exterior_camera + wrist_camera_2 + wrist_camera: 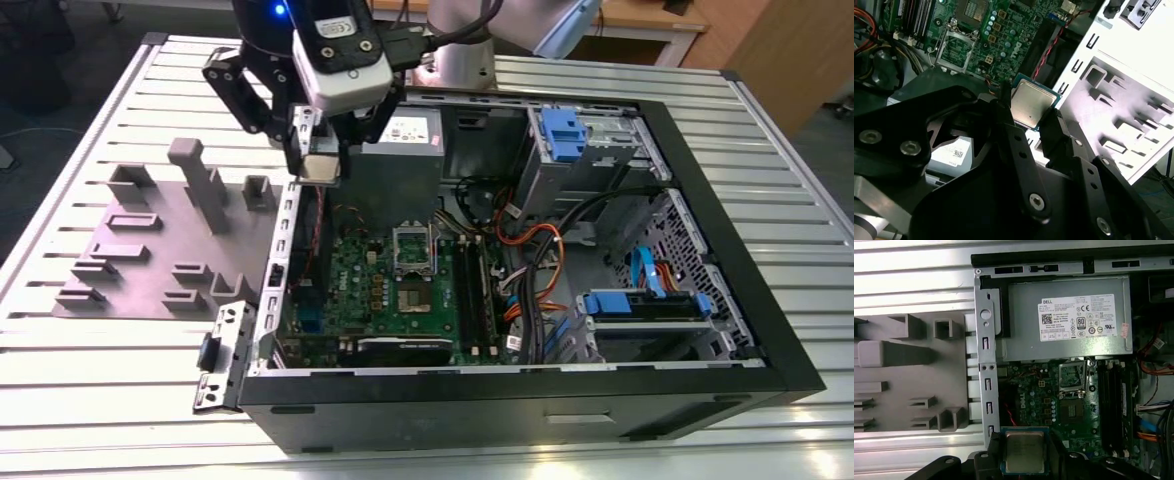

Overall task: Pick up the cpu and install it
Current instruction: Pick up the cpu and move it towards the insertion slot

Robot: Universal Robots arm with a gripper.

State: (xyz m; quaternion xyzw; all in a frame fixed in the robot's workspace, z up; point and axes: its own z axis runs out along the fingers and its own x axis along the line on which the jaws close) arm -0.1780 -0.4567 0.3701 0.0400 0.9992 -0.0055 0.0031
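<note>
The cpu (1025, 452), a thin square chip with a dull silver top and a green edge, is clamped between the two black fingers of my gripper (1025, 456). In the exterior view the gripper (318, 168) hangs over the open computer case's wall at that view's left, above the motherboard (387, 290), with the cpu (318, 166) at its tip. The cpu (1031, 105) is held flat in the gripper (1030, 114). The socket (1073, 410) with its raised silver frame (1072, 375) lies open on the board, some way off from the chip.
A grey fixture plate (147, 240) with upright blocks lies outside the case (727, 210) on the slatted table. The power supply (1069, 315) sits beside the socket. Memory slots (470, 290), cables (534, 250) and blue drive bays (641, 305) fill the case.
</note>
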